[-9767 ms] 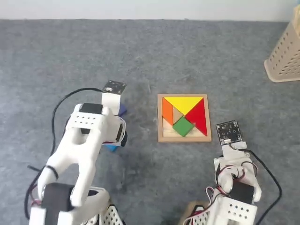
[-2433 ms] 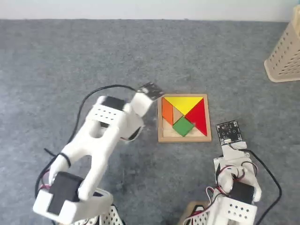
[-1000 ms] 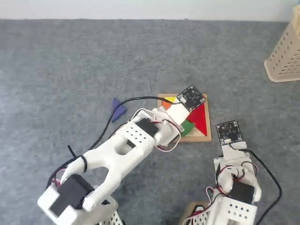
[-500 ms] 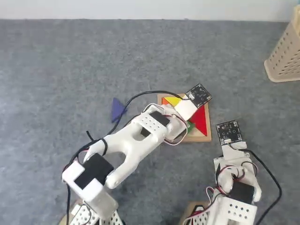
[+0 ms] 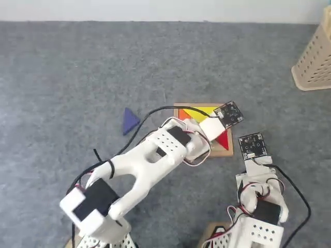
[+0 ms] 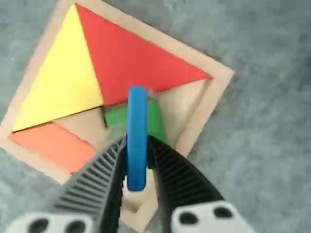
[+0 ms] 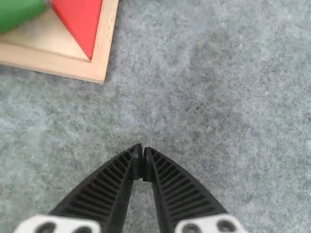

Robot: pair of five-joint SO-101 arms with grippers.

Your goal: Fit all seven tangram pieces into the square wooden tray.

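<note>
Your high view looks steeply down over the whole table from well off. Your left wrist camera faces straight down, close above the tray. Your right wrist camera looks down at the table from low, catching one tray corner. All three views share that tray.

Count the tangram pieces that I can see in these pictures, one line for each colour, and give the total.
Yellow piece: 1
Red piece: 1
Orange piece: 1
Green piece: 1
Light blue piece, held in the left gripper: 1
Dark blue piece, lying on the table: 1
Wood-coloured piece: 1
Total: 7
</note>
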